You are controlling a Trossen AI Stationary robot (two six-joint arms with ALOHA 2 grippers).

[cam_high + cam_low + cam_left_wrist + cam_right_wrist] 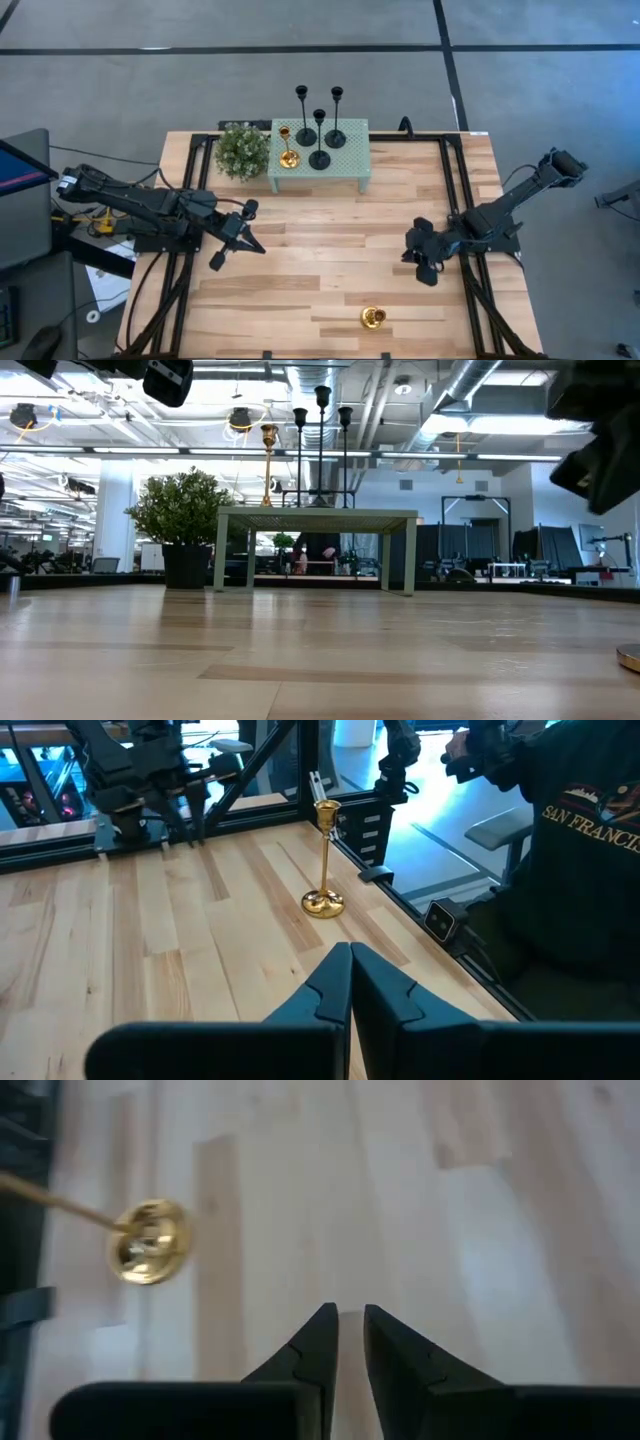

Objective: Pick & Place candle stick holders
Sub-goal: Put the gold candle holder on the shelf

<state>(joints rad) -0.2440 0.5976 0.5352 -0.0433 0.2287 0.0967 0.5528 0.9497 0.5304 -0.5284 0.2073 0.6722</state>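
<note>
1. Candle stick holders: you have five in sight. Three black holders (319, 125) stand upright in a close cluster on a small mint-green stand (350, 168) at the far middle of the wooden table (320, 270).
2. A gold holder (287, 148) stands on that same stand, just beside the black ones, on the side nearer the potted plant (243, 151).
3. The plant sits on the table right next to the stand, toward your left arm's side.
4. A second gold holder (373, 318) stands alone near the table's front edge, well apart from the stand. In the left wrist view it is upright, its round base flat on the wood (324, 860).
5. Your left gripper (232, 247) hangs over the left-middle of the table, holding nothing. Its jaws are closed together, the fingertips (335, 982) touching.
6. Your right gripper (425, 262) hangs over the right-middle of the table, also empty. Its jaws stand only narrowly apart, a thin gap showing between the fingers (310, 1342). The lone gold holder lies near it, toward the front edge, not touching.
7. A person in a dark sweatshirt (580, 850) is beside the table's edge in the left wrist view.
</note>
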